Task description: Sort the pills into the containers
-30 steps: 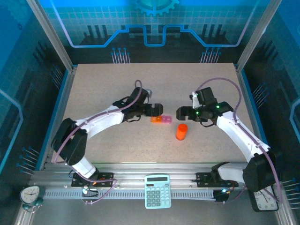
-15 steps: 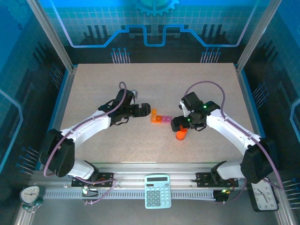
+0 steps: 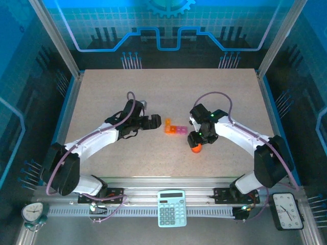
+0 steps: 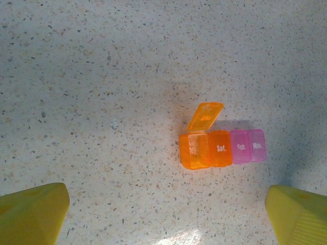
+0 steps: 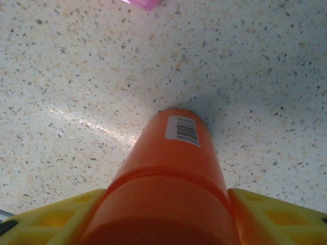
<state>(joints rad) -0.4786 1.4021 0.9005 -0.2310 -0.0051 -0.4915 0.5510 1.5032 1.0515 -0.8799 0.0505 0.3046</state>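
The containers (image 3: 173, 129) are a short strip of orange and pink compartments lying mid-table. In the left wrist view the containers (image 4: 219, 148) have the end orange lid (image 4: 205, 116) flipped up. My left gripper (image 3: 156, 121) hovers just left of the strip, and the left wrist view shows this gripper (image 4: 166, 199) open and holding nothing. My right gripper (image 3: 196, 144) is shut on the upright orange bottle (image 3: 196, 149), right of the strip. In the right wrist view the bottle (image 5: 173, 163) sits between the yellow fingers (image 5: 56, 217). The pills are out of view.
A calculator (image 3: 171, 207) lies on the front rail, with a clock at the left (image 3: 32, 212) and another at the right (image 3: 289, 211). A pink corner of the strip (image 5: 140, 3) shows at the top of the right wrist view. Blue walls ring the table.
My right gripper came down and left onto the orange bottle and closed on it. My left gripper drew back left from the strip, staying open.
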